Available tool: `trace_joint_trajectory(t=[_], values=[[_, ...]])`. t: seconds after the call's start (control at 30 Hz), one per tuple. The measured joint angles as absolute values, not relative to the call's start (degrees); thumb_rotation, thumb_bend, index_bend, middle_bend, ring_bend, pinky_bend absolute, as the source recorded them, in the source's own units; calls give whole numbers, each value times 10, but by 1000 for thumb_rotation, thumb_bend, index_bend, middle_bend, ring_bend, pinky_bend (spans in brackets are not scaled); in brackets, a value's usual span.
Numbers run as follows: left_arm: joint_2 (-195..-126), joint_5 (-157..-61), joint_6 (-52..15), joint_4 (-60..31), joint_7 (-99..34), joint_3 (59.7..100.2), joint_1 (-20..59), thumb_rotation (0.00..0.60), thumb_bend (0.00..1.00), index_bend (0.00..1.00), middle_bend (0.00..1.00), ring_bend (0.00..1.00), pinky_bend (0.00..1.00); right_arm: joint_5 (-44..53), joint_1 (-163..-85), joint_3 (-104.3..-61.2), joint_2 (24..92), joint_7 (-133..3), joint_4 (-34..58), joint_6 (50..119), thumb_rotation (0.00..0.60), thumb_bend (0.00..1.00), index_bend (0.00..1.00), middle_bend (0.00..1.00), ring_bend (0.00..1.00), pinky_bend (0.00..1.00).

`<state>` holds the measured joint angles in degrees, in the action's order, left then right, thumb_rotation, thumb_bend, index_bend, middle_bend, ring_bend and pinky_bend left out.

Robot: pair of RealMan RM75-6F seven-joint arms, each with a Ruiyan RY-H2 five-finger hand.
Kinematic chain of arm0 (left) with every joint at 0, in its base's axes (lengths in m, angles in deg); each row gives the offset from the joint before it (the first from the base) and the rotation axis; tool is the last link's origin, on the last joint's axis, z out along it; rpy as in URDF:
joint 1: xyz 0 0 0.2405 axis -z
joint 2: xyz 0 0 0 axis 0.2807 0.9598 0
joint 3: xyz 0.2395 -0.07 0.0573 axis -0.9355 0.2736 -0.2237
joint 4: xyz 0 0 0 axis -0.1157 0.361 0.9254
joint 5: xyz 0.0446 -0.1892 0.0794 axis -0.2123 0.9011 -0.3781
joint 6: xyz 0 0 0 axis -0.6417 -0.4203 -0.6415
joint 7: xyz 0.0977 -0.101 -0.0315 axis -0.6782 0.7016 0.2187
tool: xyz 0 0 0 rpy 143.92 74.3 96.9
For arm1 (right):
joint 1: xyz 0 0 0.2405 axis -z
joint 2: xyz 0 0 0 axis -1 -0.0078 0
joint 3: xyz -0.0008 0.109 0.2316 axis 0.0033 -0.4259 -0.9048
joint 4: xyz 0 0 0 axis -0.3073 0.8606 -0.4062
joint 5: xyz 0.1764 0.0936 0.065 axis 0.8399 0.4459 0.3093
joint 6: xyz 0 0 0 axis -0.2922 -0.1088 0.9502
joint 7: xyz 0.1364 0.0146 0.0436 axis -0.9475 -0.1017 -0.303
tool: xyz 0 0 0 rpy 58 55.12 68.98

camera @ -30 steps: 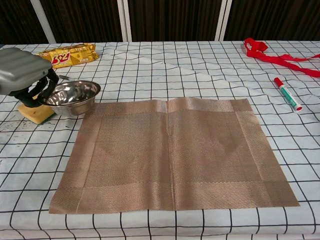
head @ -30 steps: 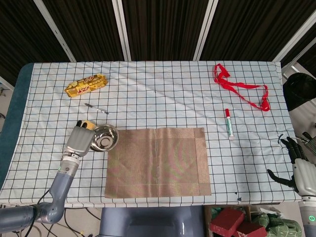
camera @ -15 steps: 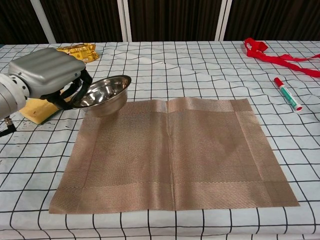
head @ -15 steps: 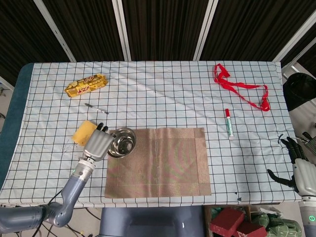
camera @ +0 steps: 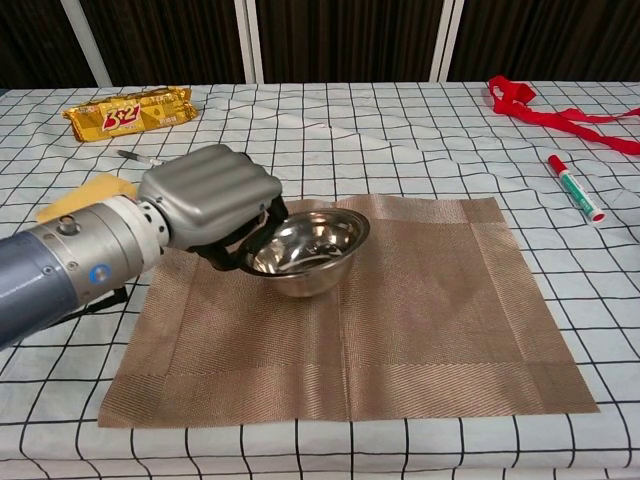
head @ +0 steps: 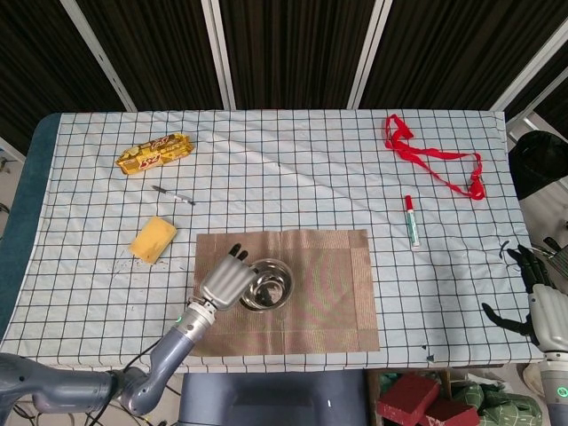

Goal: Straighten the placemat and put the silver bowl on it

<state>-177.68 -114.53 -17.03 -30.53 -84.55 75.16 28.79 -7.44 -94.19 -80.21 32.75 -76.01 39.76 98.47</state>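
1. The left hand (head: 226, 280) grips the silver bowl (head: 266, 284) by its rim at the bowl's 9 o'clock side, fingers curled over the edge; in the chest view the same hand (camera: 215, 205) holds the bowl (camera: 308, 250) tilted, its open side facing toward 11 o'clock.
2. Compared with a second ago, the bowl has left the bare tabletop (head: 293, 177) at the placemat's 10 o'clock corner, where it sat just beside the yellow sponge (head: 153, 239). Half a second ago it was over the mat's upper left corner; now it is over the left-centre part of the placemat (head: 328, 288).
3. Whether the bowl's base touches the mat cannot be told from either view.
4. The left arm has swung toward 3 o'clock with the bowl, so the sponge, partly hidden under the hand before, now lies fully in view and well apart from the hand.
5. The placemat lies flat and square to the tabletop's near edge, in the same place as in the earlier frames; in the chest view the mat (camera: 440, 310) shows a faint fold line down its middle.
6. The right hand (head: 537, 302) hangs off the tabletop's 4 o'clock edge with fingers spread and nothing in it, unchanged from the earlier frames.
7. The snack packet (head: 155, 153), pen (head: 173, 194), red-capped marker (head: 412, 220) and red ribbon (head: 435, 160) lie where they were.
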Motion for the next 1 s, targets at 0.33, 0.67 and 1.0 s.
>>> trace_joint_trajectory(t=[0.33,0.67,1.0], values=[[-1812,-1134,-188,-303,-887,752,287,600,189,233,290,179,100,-75,-942,-802,326,-765,397,983,600,187,117,0,0,175],[-1749,-1127,-235,-380,-892,762,261,600,184,216,231,137,97,-77,-942,-801,327,-760,395,983,600,187,117,0,0,175],[-1591,-1150,-316,-491,-822,738,183,600,66,48,60,10,10,-89,-942,-798,337,-729,379,998,600,187,116,0,0,175]])
